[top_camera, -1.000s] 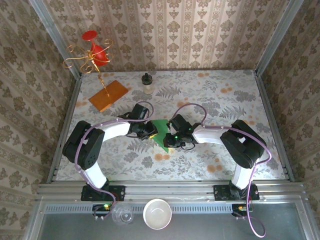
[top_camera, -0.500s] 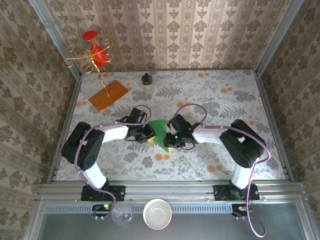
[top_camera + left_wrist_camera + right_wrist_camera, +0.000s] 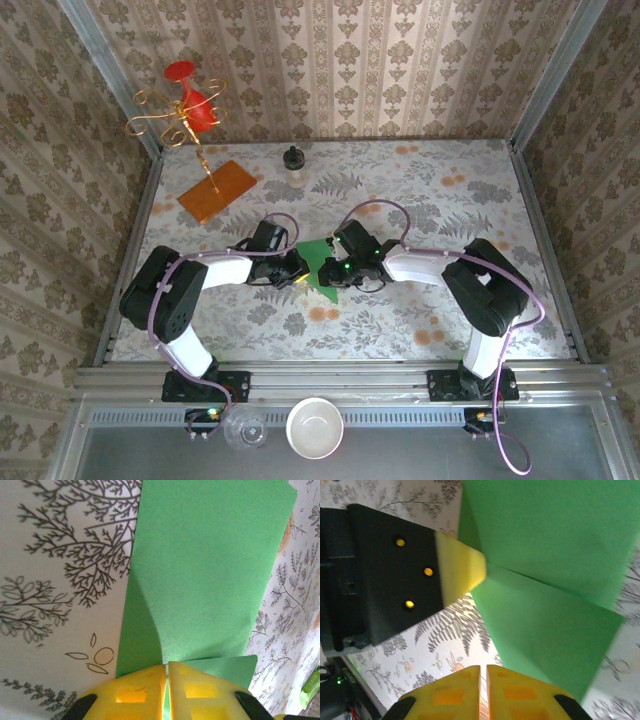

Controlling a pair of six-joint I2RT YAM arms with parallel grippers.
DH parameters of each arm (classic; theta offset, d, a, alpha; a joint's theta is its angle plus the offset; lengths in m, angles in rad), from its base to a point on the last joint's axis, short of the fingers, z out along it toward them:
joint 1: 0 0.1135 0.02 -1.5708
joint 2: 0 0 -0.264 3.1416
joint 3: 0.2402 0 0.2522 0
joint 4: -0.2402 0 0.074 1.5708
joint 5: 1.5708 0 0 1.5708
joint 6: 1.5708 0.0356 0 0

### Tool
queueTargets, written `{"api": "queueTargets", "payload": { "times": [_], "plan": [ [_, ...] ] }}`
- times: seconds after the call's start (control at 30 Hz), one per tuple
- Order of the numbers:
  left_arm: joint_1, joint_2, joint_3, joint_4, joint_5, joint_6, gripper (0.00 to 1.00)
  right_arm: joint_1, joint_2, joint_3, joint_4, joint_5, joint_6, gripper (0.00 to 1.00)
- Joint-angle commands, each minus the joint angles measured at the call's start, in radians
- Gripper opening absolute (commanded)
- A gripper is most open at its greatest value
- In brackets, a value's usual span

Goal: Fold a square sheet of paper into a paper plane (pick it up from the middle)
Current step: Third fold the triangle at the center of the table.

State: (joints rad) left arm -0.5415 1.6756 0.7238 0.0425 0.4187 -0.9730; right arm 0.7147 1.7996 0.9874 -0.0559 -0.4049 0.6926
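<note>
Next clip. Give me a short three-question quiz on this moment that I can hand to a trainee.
1. True or false: the bright green paper sheet lies flat without any fold.
2. The left gripper is: A wide open; B shut on the sheet's edge; C shut on nothing.
3. Fill in: on the metal ledge by the arm bases stand a clear cup and a white ____.

Key: 1 false, a folded flap shows; 2 B; 3 bowl.
</note>
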Motion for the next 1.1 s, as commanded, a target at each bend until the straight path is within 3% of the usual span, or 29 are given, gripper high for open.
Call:
{"api": "queueTargets", "payload": {
  "times": [0.0,0.27,0.7,0.9,1.07],
  "plan": [
    [0.008,0.051,-0.040,-0.062,-0.067,-0.008,0.13,0.007,0.052,0.021,-0.004,-0.055,-0.021,0.12],
    [0.018,0.064,-0.068,-0.066,-0.087,-0.015,0.12,0.005,0.088,-0.007,-0.027,-0.083,-0.064,0.09],
    [0.043,0.082,-0.101,-0.028,-0.059,0.005,0.11,-0.031,-0.136,-0.357,0.138,-0.118,-0.035,0.10],
    [0.040,0.079,-0.087,-0.023,-0.044,0.010,0.11,-0.038,-0.302,-0.308,0.116,0.026,-0.006,0.13],
    [0.040,0.074,-0.083,-0.022,-0.041,0.007,0.11,-0.034,-0.157,-0.190,0.133,0.036,0.029,0.10]
  ]
}}
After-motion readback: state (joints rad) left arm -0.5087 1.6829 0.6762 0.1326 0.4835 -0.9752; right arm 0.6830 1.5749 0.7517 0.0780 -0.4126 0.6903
